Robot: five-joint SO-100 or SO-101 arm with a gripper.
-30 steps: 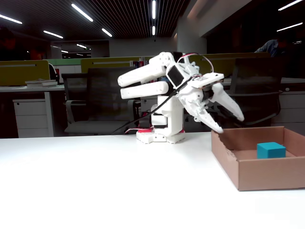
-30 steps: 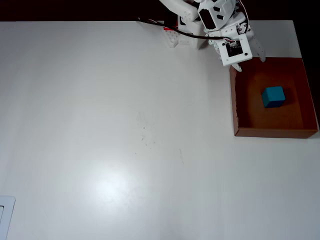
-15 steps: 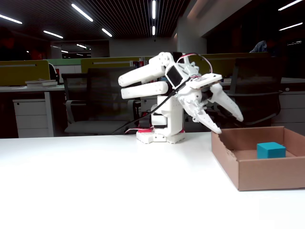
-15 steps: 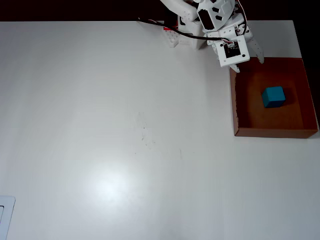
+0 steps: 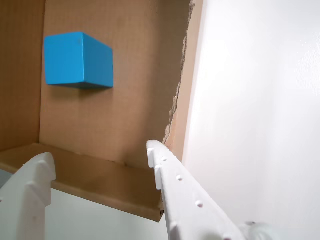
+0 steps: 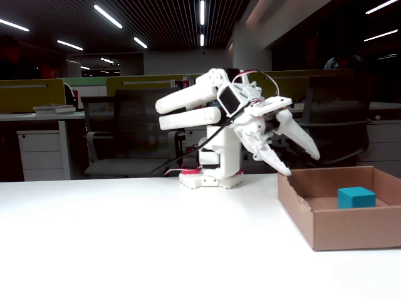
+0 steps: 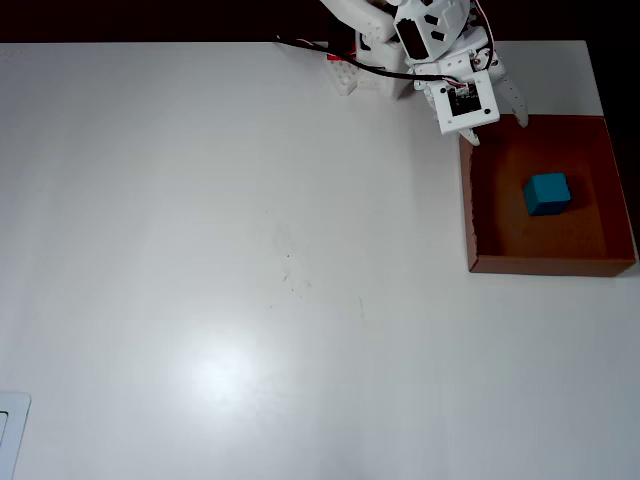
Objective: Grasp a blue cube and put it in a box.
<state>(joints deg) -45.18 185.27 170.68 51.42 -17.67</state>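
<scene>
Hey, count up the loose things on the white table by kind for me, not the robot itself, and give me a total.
Blue cube: 1, lying inside the box
Cardboard box: 1
Total: 2

The gripper is open and empty, raised over the box's corner nearest the arm.

In the fixed view, a dim room is lit by bright ceiling strip lights (image 6: 202,12), and the far background is left dark and slightly soft. The white counter (image 7: 200,250) is evenly lit from above, with a broad patch of glare seen in the overhead view. In the wrist view, the counter is overexposed, and a shadow is cast beneath the blue cube (image 5: 77,59).
</scene>
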